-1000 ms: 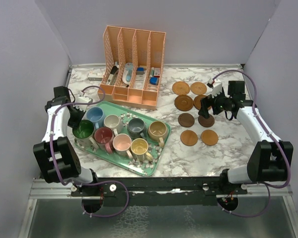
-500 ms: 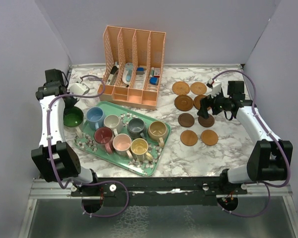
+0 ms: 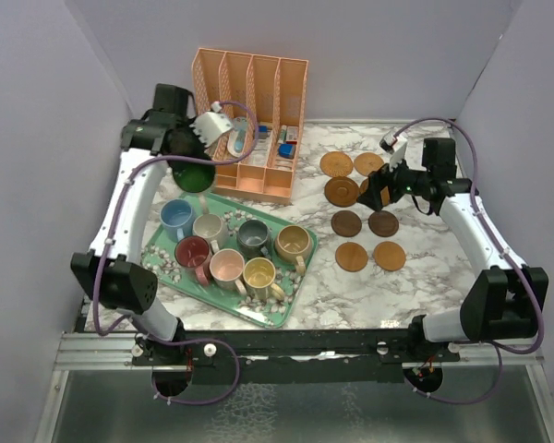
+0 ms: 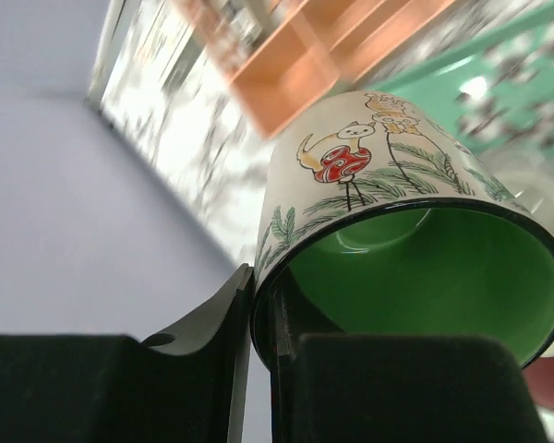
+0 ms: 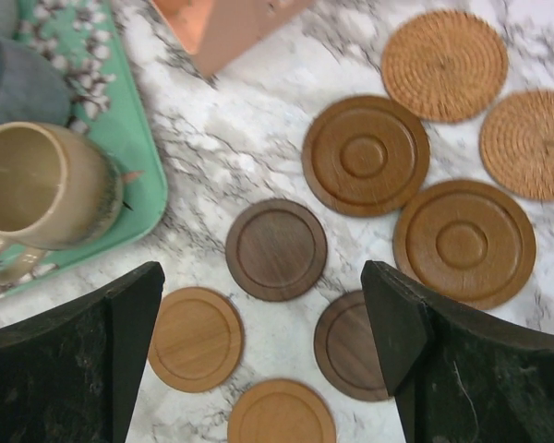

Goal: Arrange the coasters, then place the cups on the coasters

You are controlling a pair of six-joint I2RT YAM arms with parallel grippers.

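Observation:
My left gripper is shut on the rim of a green-lined cup, held in the air in front of the orange organizer. In the left wrist view the cup has a painted white outside, and one finger is inside the rim, one outside. Several other cups stand on the green tray, among them blue, maroon and yellow. Several brown coasters lie in two columns at the right. My right gripper hovers open over them, with a dark coaster below its jaws.
An orange slotted organizer with small items stands at the back centre, just behind the lifted cup. Purple walls close in the left, back and right. The tan cup and the tray's corner lie left of the coasters.
My left arm has lifted the green cup off the tray's left end and swung it back and right toward the organizer. The right gripper has shifted slightly back over the coasters.

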